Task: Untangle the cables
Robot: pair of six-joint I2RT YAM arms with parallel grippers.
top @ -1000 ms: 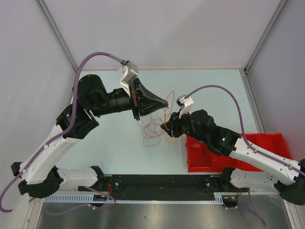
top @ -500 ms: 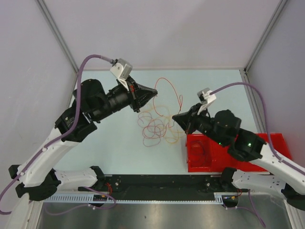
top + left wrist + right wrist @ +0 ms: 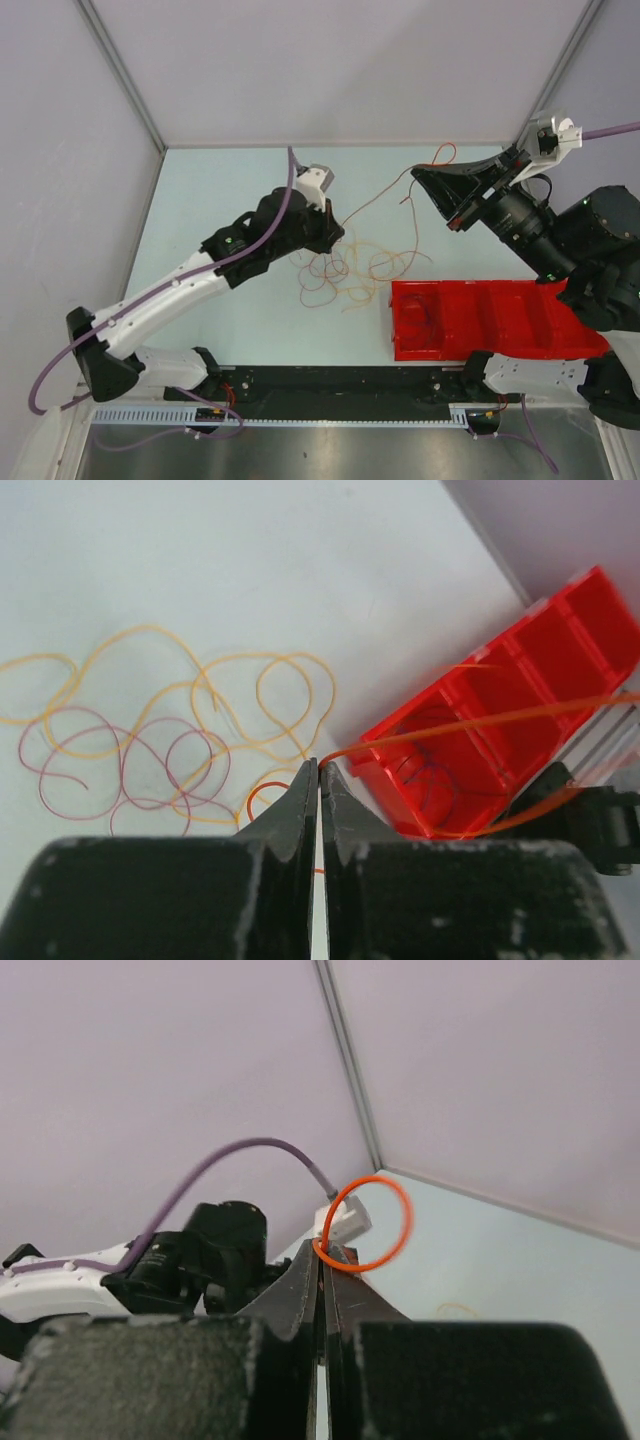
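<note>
The cables (image 3: 335, 272) lie as a loose tangle of purple, red, orange and yellow loops at mid-table; they also show in the left wrist view (image 3: 150, 752). My left gripper (image 3: 338, 232) is well above the tangle's back edge, shut on one orange cable (image 3: 470, 720). That cable runs up and right to my right gripper (image 3: 416, 176), which is raised at the back right and shut on it partway along. There the cable curls in a small orange loop (image 3: 385, 1222) just past the right gripper (image 3: 322, 1252) tips.
A red divided bin (image 3: 490, 318) stands at the front right, beside the tangle, with a thin wire coil inside (image 3: 430, 785). Enclosure walls close the back and sides. The left arm's body (image 3: 200, 1255) shows in the right wrist view.
My right gripper has risen and swung to the back right, drawing the orange cable out of the tangle. My left gripper has dropped toward the tangle.
</note>
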